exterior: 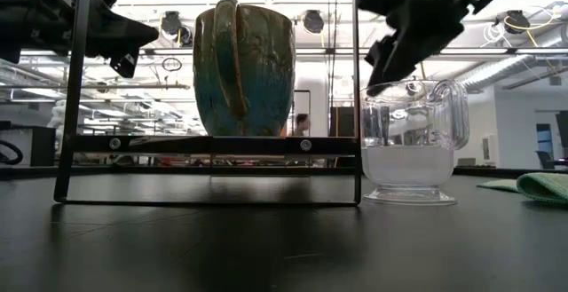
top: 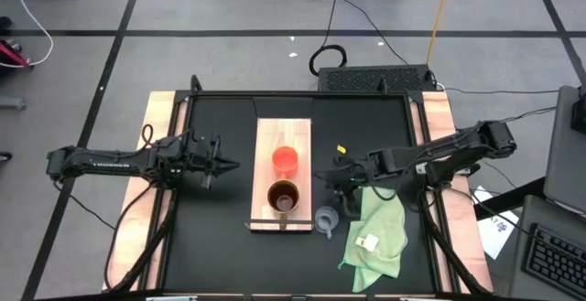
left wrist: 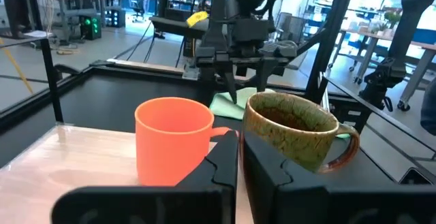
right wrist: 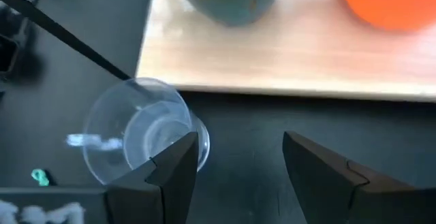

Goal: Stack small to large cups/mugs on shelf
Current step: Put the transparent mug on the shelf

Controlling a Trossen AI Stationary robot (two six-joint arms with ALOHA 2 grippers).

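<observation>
The light-wood shelf [top: 275,136] lies mid-table, raised on a black frame [exterior: 213,144]. The orange-red mug [top: 286,160] and the brown mug [top: 283,196] stand upright on it, the brown one nearer the near edge. The small clear glass cup [top: 327,219] stands on the black tabletop just right of the shelf's near end. My right gripper [right wrist: 238,166] is open and hovers above the tabletop beside and above the glass cup [right wrist: 136,139], touching nothing. My left gripper [left wrist: 238,176] is shut, left of the shelf, pointing at the mugs [left wrist: 174,139].
A light green cloth [top: 375,232] lies crumpled on the table right of the glass cup, under my right arm. A small yellow item [top: 341,149] sits right of the shelf. Bare black tabletop stretches left of the shelf and along the far side.
</observation>
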